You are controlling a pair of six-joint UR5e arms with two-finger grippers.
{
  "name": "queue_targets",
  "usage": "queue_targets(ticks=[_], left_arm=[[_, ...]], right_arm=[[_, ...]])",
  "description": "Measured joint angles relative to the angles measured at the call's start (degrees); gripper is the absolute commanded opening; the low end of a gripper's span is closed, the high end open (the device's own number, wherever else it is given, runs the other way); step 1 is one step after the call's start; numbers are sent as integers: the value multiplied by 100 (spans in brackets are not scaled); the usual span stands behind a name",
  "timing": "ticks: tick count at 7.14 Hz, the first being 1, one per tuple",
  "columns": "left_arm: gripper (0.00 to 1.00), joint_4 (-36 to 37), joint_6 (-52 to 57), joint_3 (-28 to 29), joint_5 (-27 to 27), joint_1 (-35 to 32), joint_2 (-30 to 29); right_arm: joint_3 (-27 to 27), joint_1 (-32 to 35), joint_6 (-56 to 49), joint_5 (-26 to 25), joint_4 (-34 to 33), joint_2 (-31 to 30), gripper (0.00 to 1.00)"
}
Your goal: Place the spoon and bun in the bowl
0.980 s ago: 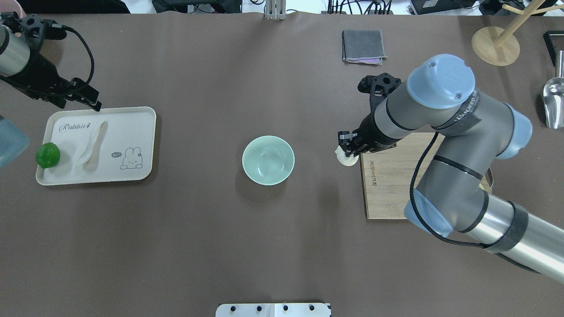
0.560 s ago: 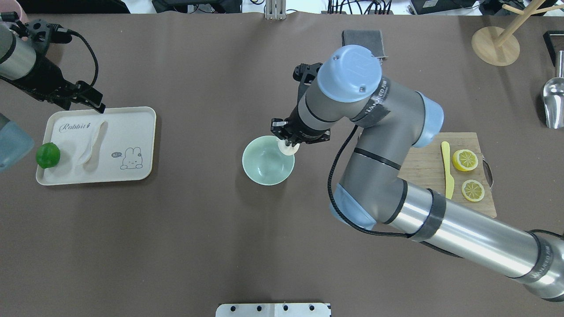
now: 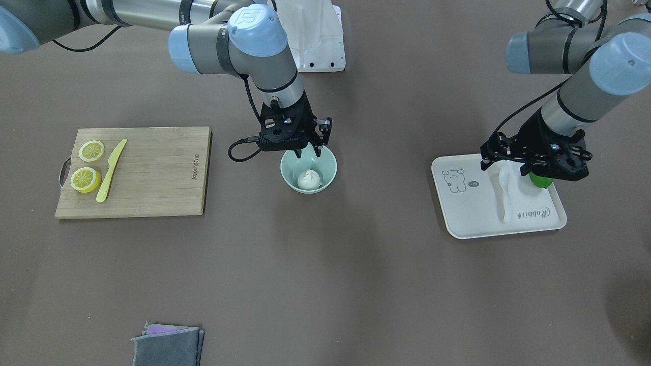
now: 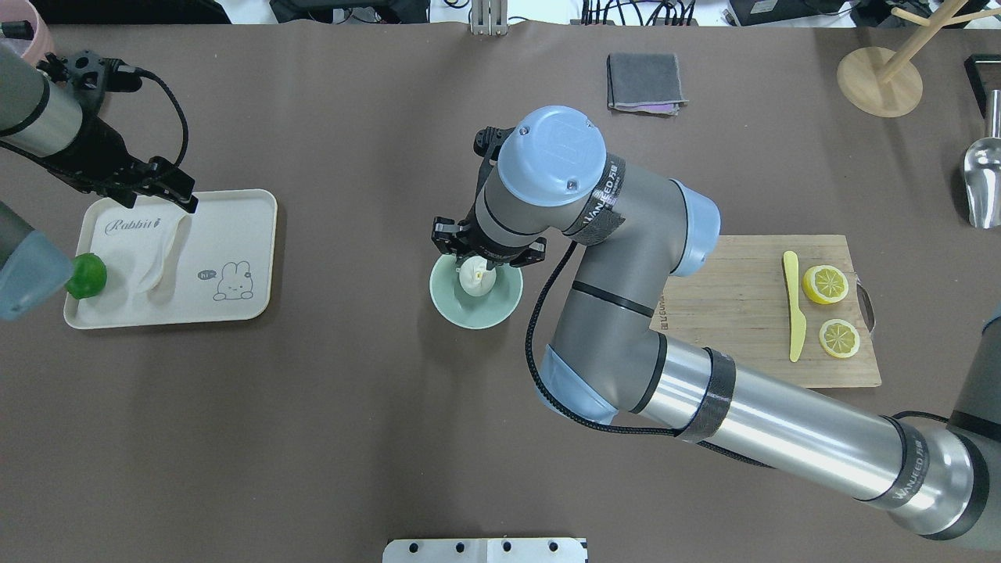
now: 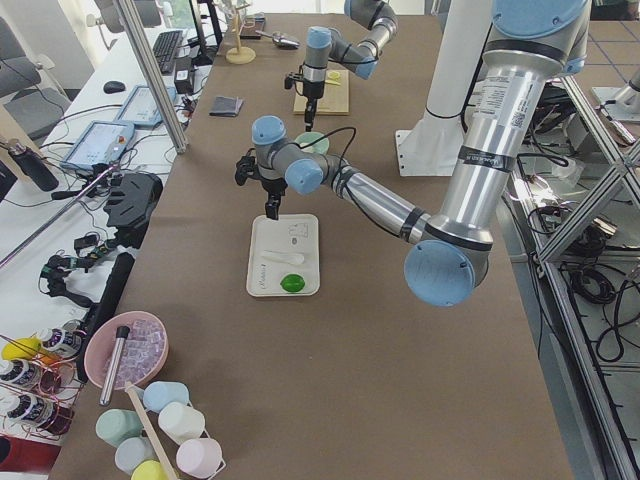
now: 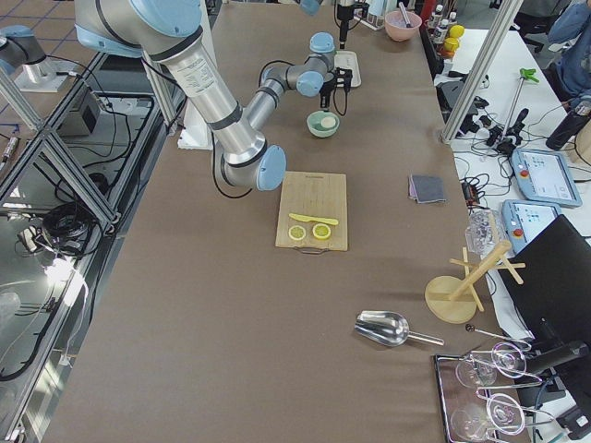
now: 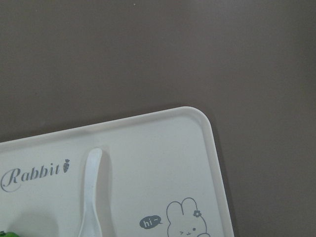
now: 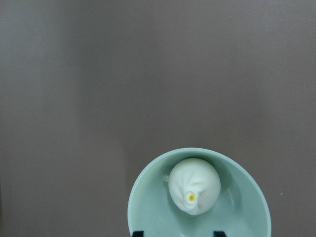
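Where the brown tabletop (image 4: 313,438) fills the overhead view, the right arm (image 4: 782,438) sweeps in from the lower right to the middle. The left arm (image 4: 47,125) enters at the upper left. A wooden board (image 4: 735,313) lies at mid right and a cream tray (image 4: 235,234) at mid left. The bowl (image 4: 489,319) stands on the tabletop at the centre, well apart from both. The right hand (image 3: 307,151) hangs just over the bowl's rim, its fingers apart and gripping nothing. The left hand (image 4: 160,197) hovers over the tray's upper left edge, and its fingers look apart and empty. The spoon (image 4: 160,258) lies flat on the tray's left half, handle toward the top of the frame. The bun (image 4: 476,279) sits inside the bowl, pleats up. A lime (image 4: 86,275) rests at the tray's left edge, near the spoon's scoop. On the board's right end lie a yellow knife (image 4: 794,313) and two lemon slices (image 4: 827,284).
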Motion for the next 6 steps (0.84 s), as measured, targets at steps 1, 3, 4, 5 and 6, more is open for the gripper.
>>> queue_targets(ticks=[1,3,4,5,6], left_arm=[[95,-9,-9,20,210,88,47],[90,-206,20,190,360,160,178],[80,-562,32,466,402,179,209],[73,-1040,37,841,417,193,224],[61,-1384,35,1130,424,196,233]], right_arm=[[258,171,-3,161,-47,-204,100],[1030,886,-479,805,-102,-1102,100],[1312,1264,-857,1090,-108,-1551,100],[1461,1553,-1181,1275,-109,-1894,100],[1543,1718,-1335,1351,-106,-2121,100]])
